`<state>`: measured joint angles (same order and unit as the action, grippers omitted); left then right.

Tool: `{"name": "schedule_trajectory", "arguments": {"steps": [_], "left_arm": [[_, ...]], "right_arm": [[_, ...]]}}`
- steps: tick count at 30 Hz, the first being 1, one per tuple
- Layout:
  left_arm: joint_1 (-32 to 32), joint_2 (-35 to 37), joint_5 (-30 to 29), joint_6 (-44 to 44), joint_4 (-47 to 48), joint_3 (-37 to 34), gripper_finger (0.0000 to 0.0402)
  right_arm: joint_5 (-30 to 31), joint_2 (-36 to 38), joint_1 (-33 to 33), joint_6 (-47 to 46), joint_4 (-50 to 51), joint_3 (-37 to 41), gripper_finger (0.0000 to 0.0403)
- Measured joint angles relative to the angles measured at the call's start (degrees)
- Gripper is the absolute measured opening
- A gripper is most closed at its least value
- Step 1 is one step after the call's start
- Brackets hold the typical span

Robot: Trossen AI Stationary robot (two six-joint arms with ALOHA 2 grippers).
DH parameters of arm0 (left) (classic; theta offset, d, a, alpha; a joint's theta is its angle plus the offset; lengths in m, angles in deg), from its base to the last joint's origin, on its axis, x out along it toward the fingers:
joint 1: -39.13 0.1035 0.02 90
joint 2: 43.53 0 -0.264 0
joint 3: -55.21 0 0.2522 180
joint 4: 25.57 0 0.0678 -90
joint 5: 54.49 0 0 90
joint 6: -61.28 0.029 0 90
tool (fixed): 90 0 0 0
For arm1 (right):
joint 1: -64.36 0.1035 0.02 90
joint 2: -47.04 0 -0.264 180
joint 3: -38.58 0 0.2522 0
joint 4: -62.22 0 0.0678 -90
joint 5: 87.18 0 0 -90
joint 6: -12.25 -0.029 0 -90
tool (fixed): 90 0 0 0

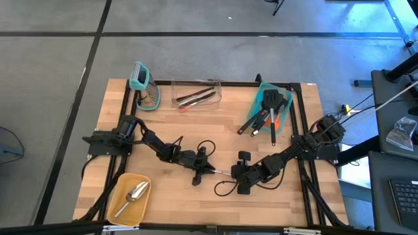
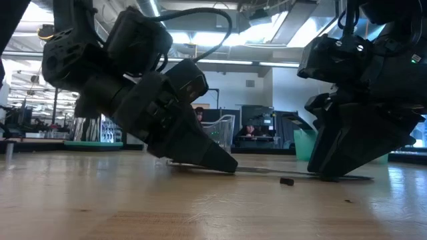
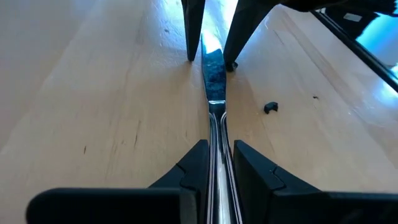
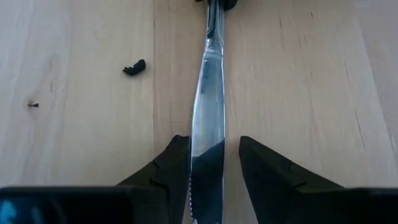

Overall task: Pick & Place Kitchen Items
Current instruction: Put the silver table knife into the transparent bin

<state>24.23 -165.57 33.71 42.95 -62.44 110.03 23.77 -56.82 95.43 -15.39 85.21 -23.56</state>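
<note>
A silver table knife (image 1: 222, 172) lies on the wooden table between my two grippers. My left gripper (image 3: 216, 163) is shut on its handle end, coming from the table's left. My right gripper (image 4: 211, 152) stands open at the blade end, one finger on each side of the blade (image 4: 208, 93). A clear gap shows on one side; on the other the finger is close to the blade's edge. In the low view the knife (image 2: 267, 171) runs flat between the left gripper (image 2: 227, 165) and the right gripper (image 2: 333, 175). My left gripper pinches the knife's handle (image 3: 216, 140) between its two fingers. The fingers slant down from the table's left and lie along the knife. The knife stays low on the table, its blade pointing toward the right gripper. My right gripper straddles the blade; whether one finger (image 4: 177, 158) touches it I cannot tell.
A yellow bowl (image 1: 119, 187) with a silver scoop stands at the near left. A clear bin (image 1: 196, 94) with utensils and a teal-handled grater (image 1: 145, 88) stand at the far edge, a teal tray (image 1: 285, 112) with black turners at the far right. A small black chip (image 4: 134, 67) lies beside the blade.
</note>
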Motion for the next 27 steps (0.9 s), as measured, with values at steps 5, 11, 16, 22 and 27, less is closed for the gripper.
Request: {"name": "schedule_trajectory", "arguments": {"steps": [5, 11, 16, 22, 27], "left_arm": [[1.35, 2.02, 4.26, -2.65, 3.14, 0.11, 0.0053], [1.83, 2.49, 6.67, -4.72, 4.37, 0.54, 0.0053], [2.17, 2.82, 8.25, -6.71, 7.32, 1.78, 0.0053], [2.25, 3.04, 9.41, -8.11, 11.03, 3.32, 0.0052], [2.3, 3.46, 10.32, -9.24, 13.6, 4.18, 0.0051]], "right_arm": [[-0.21, -0.02, 0.0, 0.23, -0.15, -0.04, 0.0145], [-0.2, -0.02, 0.04, 1.41, 0.09, -0.06, 0.0145], [1.31, -0.02, -0.13, 1.38, 0.95, -0.11, 0.0145], [3.66, -0.14, -0.22, 1.25, 2.06, -0.13, 0.0145], [4.95, -0.19, -0.24, 1.24, 3.02, -0.17, 0.0144]]}}
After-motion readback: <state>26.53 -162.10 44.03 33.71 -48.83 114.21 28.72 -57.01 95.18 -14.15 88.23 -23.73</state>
